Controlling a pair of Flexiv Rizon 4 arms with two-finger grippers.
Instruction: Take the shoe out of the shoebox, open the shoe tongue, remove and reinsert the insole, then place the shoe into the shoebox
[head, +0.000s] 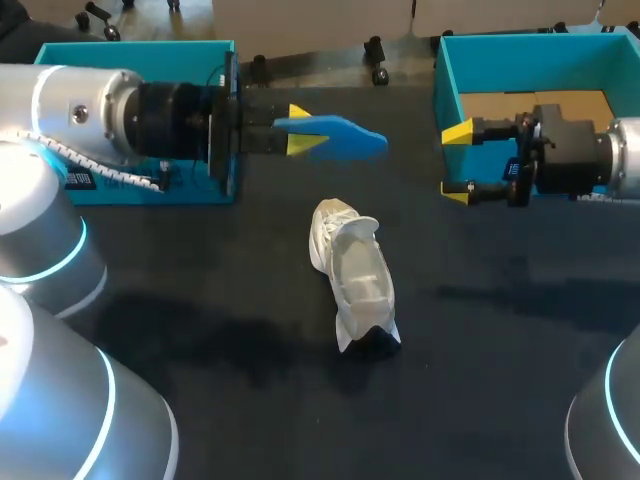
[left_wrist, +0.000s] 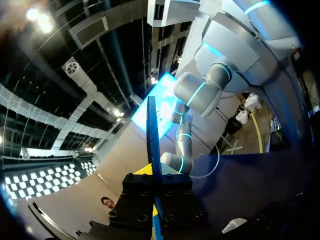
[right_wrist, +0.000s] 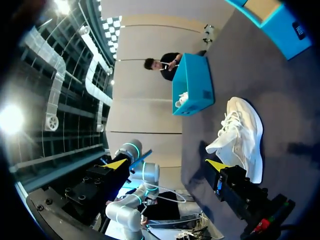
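The white shoe (head: 355, 275) lies on the dark tabletop (head: 500, 330), about in the middle, outside both boxes and with no gripper touching it. It stands on its sole with its opening upward, and a white flap, which seems to be the tongue, is pulled out. I cannot tell surely which end is the toe.

Beyond the shoe, above the tabletop, the blue insole (head: 340, 137) is out of the shoe and hangs in the air. The left gripper (head: 300, 131) pinches one end of it between its yellow tips. In the left wrist view the insole shows edge-on, running straight out from between the fingers.

The teal shoebox (head: 447, 70), with a brown cardboard bottom, stands at the far right of the tabletop. A second teal box (head: 200, 192) stands at the far left.

The left arm comes in level from the left across the second teal box, and its gripper points toward the middle. The right arm comes in level from the right, over the near part of the shoebox. The right gripper (head: 457, 162) is at the shoebox's left wall, with its fingers spread wide and nothing between them.
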